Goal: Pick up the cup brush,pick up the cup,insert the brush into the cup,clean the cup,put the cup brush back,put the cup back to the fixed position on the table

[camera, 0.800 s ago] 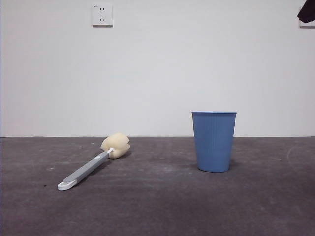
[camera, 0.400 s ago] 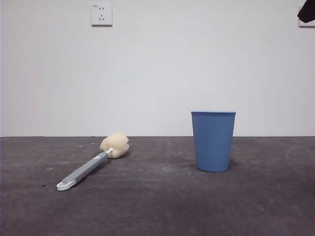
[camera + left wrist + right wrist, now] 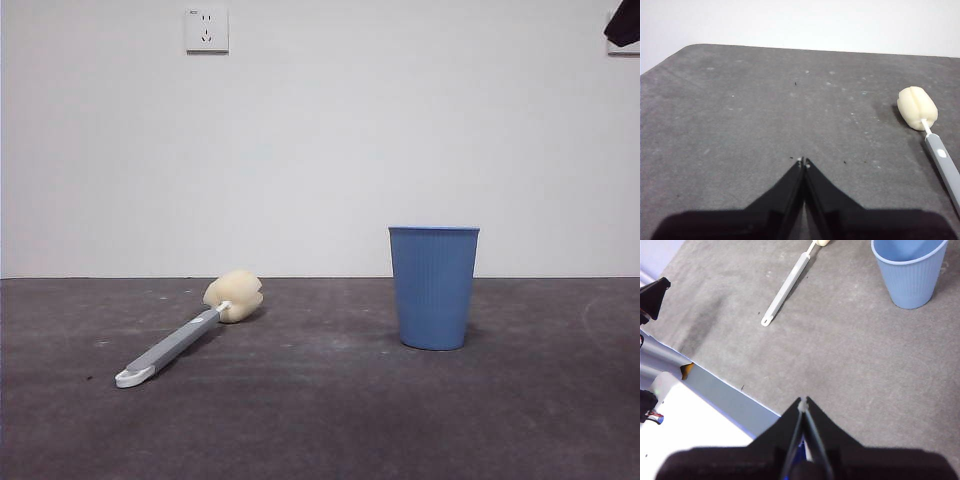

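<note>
Cup brush [image 3: 180, 338] lies untouched; both pincers hover closed.

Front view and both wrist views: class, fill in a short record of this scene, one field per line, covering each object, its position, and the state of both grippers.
cup brush: lying flat on the table, sponge head toward the far wall
cup: upright, open end up, apart from the brush
left gripper: shut, empty, above bare table left of the brush
right gripper: shut, empty, over the table's near edge
task progress: nothing picked up yet
</note>
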Controlling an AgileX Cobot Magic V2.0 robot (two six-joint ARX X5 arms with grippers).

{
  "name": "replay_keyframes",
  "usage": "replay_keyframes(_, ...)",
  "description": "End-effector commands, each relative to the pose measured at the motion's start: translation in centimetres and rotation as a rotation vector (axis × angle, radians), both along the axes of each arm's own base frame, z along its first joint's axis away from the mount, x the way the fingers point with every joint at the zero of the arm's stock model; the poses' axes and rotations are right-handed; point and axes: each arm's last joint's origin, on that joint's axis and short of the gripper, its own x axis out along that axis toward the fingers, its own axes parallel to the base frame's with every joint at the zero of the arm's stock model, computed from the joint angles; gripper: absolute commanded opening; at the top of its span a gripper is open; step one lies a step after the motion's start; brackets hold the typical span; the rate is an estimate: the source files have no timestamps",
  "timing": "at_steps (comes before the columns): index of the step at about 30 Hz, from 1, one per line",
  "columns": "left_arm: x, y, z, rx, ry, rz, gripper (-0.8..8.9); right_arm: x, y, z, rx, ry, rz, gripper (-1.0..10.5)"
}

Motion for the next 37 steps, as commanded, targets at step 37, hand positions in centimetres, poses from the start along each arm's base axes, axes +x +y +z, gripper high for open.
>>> replay_keyframes(37, 0.1, 0.0, -0.4, -0.01, 0.007, 0.0, -0.03, 0.3, -6.2, -13.6, 0.015, -0.624, -0.602, 0.0)
